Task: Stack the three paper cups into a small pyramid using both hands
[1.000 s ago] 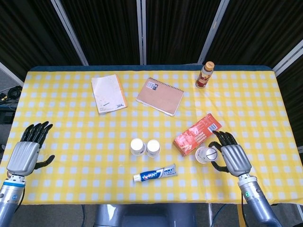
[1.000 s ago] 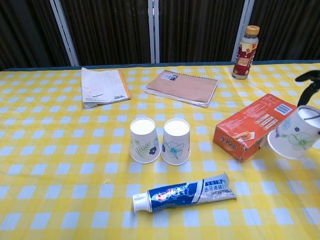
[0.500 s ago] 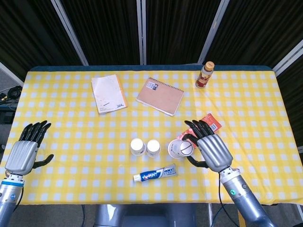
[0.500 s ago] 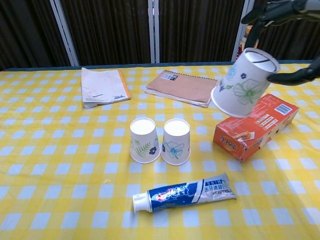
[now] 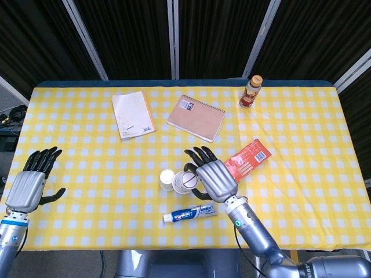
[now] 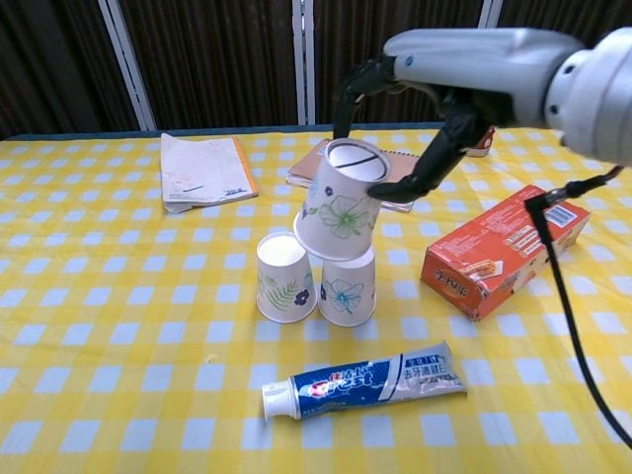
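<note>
Two white paper cups with leaf and flower prints (image 6: 314,278) stand upside down, touching, just below the right hand (image 5: 214,178), which pinches a third, tilted green-flowered white paper cup (image 6: 341,209) above them. Far off, the left hand (image 5: 30,184) hangs spread.

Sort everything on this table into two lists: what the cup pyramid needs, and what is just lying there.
Needed for the pyramid:
- fern-print cup, upside down
- blue-flower cup, upside down beside it
- green-flower cup, tilted, held by the right hand
- left hand, holding nothing

Just lying there:
- toothpaste tube
- orange carton
- spiral notebook
- white booklet
- drink bottle
</note>
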Controlling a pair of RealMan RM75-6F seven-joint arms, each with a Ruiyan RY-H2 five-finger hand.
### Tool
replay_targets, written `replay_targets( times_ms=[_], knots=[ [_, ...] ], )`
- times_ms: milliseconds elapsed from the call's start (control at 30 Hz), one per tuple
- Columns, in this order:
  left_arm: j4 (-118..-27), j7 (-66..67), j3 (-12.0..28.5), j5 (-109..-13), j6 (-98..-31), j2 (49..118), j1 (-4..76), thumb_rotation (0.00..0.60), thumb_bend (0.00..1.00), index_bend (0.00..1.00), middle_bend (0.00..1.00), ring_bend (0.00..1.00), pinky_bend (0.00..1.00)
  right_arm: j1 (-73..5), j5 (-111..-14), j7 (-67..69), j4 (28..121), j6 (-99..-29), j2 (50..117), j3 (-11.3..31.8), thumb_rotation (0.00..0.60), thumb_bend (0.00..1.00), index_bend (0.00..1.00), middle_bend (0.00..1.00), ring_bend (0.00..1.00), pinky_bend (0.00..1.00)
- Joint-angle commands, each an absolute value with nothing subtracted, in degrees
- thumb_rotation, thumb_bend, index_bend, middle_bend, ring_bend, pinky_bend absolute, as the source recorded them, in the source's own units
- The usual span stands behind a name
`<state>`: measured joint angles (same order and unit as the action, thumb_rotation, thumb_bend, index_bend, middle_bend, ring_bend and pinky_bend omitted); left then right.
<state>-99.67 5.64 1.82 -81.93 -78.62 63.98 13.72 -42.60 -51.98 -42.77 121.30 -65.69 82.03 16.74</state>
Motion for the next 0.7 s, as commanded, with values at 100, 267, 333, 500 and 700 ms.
replay_targets(
  times_ms=[100, 267, 333, 500, 700],
  knots=[
    [-99.59, 4.82, 2.07, -81.94, -78.45, 63.77, 13.65, 0.600, 0.25, 0.00, 0.00, 0.00, 0.00, -46.93, -47.61, -46.15, 116.24, -68.17, 86.93, 18.31, 0.600, 0.25, 0.49, 0.09, 0.00, 0.04],
    [-99.44, 4.28, 2.19, -82.08, -78.11, 63.61, 13.64, 0.600, 0.25, 0.00, 0.00, 0.00, 0.00, -48.12, -46.05, -46.93, 115.53, -69.47, 87.86, 17.72, 0.600, 0.25, 0.48, 0.09, 0.00, 0.04],
    [-99.39, 4.28, 2.24, -82.05, -77.97, 63.62, 13.64, 0.600, 0.25, 0.00, 0.00, 0.00, 0.00, -48.41, -45.42, -46.95, 115.56, -69.63, 88.01, 17.37, 0.600, 0.25, 0.48, 0.09, 0.00, 0.04],
    [-99.60, 4.86, 2.36, -81.96, -77.68, 63.81, 13.67, 0.600, 0.25, 0.00, 0.00, 0.00, 0.00, -49.55, -44.10, -47.23, 114.59, -69.99, 89.08, 16.65, 0.600, 0.25, 0.48, 0.09, 0.00, 0.04],
    [-99.66, 4.90, 2.55, -81.84, -77.71, 63.85, 13.56, 0.600, 0.25, 0.00, 0.00, 0.00, 0.00, -50.31, -43.92, -46.91, 112.58, -70.35, 90.31, 15.91, 0.600, 0.25, 0.48, 0.09, 0.00, 0.04]
  ],
)
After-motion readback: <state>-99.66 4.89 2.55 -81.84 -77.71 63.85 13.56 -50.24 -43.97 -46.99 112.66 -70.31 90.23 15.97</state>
